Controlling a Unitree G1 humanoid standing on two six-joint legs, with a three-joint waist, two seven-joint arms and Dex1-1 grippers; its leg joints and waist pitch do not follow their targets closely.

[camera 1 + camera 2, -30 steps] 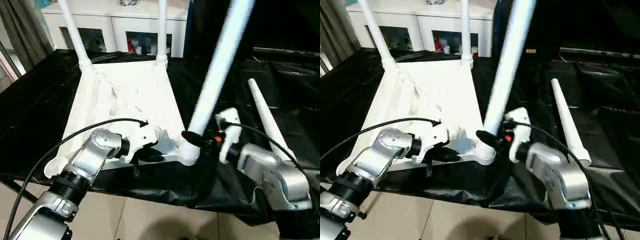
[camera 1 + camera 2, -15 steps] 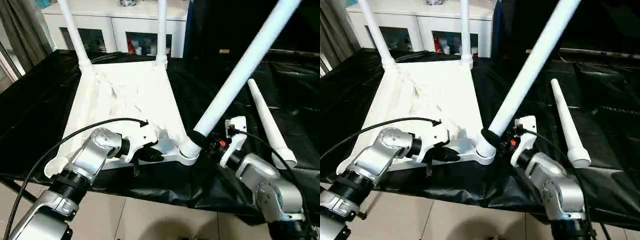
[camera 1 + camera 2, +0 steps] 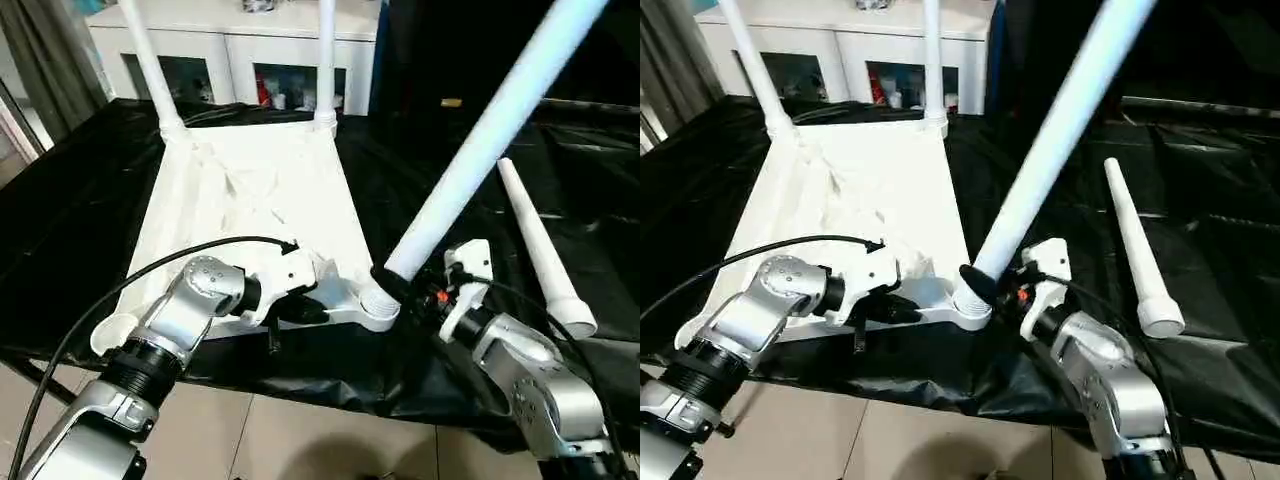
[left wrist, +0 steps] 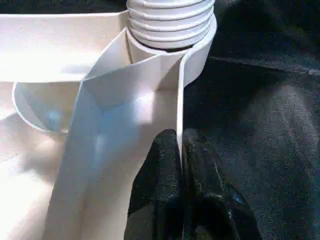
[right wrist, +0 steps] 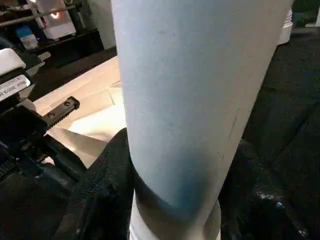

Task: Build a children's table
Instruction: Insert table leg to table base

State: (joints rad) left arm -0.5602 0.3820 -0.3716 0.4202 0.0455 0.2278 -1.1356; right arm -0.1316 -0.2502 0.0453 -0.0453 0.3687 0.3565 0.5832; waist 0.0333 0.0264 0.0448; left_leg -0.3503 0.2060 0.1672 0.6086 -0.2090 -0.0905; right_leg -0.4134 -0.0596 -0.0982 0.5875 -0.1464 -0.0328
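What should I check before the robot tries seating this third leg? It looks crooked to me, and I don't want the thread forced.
1. Right gripper shut on the held leg near its base: ok.
2. Held leg upright over the near corner socket: not ok, it leans away to the right.
3. Left gripper pinching the tabletop edge rib: ok.
4. Thread engaged in socket: cannot tell.
5. Two far legs standing in their sockets: ok.
6. Spare leg lying on the black sheet, apart from the work: ok.
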